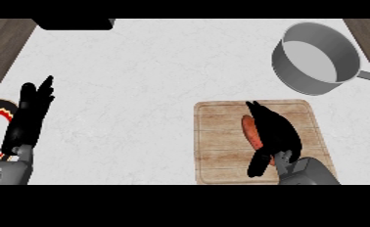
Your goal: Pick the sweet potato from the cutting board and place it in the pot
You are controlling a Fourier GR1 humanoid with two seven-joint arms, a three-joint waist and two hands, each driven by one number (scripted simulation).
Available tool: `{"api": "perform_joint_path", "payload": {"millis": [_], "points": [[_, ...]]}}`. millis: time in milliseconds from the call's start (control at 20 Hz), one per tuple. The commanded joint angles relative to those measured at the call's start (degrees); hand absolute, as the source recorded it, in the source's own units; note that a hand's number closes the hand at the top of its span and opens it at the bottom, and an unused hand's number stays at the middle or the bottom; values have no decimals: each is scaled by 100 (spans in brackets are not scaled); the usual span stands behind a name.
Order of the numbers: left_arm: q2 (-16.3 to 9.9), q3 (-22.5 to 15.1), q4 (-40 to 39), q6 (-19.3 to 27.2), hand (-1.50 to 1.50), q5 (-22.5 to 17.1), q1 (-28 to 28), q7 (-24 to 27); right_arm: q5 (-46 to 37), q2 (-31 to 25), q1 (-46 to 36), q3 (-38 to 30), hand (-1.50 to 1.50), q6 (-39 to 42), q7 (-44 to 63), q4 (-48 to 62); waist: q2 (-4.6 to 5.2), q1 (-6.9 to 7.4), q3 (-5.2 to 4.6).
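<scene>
Sweet potato (250, 129) is the object to be moved, and it is seen lying lengthwise on the cutting board (217, 143), not yet lifted. At the far left of the head view, the left hand (29, 116) is held at rest near the edge with its fingers straight and pointing up, nothing in it. Further right, the pale counter (145, 74) is crossed before the wooden board is reached. Over the board, the right hand (278, 133) is laid along the right side of the orange vegetable, its fingers stretched forward and its thumb hanging below; the fingers are not seen to be curled round it, so no hold is judged to have been made. Whether contact exists cannot be settled, since part of the vegetable is hidden beneath the hand. At the upper right, the grey pot (289, 69) is set close behind the board's back right edge. A slip is the likely risk: a rounded, tapering vegetable could be rolled sideways if closed on off-centre, and the pot's rim could be struck during carrying.
</scene>
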State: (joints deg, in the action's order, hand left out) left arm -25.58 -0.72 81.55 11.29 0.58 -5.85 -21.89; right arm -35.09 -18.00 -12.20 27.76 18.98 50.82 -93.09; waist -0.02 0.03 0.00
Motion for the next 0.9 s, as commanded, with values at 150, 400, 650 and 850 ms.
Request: {"api": "perform_joint_path", "payload": {"millis": [150,400,650,850], "points": [[254,289,-545,-260,0,275,-266,288,-203,91,381,-334,-150,536,21,-475,-1,-23,-1],[485,216,308,-148,0,525,302,35,-467,303,162,-596,150,155,-1021,538,-2,14,1],[439,309,297,-305,0,560,51,-252,-1180,258,-202,-490,150,-324,-1626,1021,1,23,2],[481,518,-360,-415,0,589,-130,272,-1712,409,-51,-245,150,-518,-1511,646,3,-8,-1]]}}
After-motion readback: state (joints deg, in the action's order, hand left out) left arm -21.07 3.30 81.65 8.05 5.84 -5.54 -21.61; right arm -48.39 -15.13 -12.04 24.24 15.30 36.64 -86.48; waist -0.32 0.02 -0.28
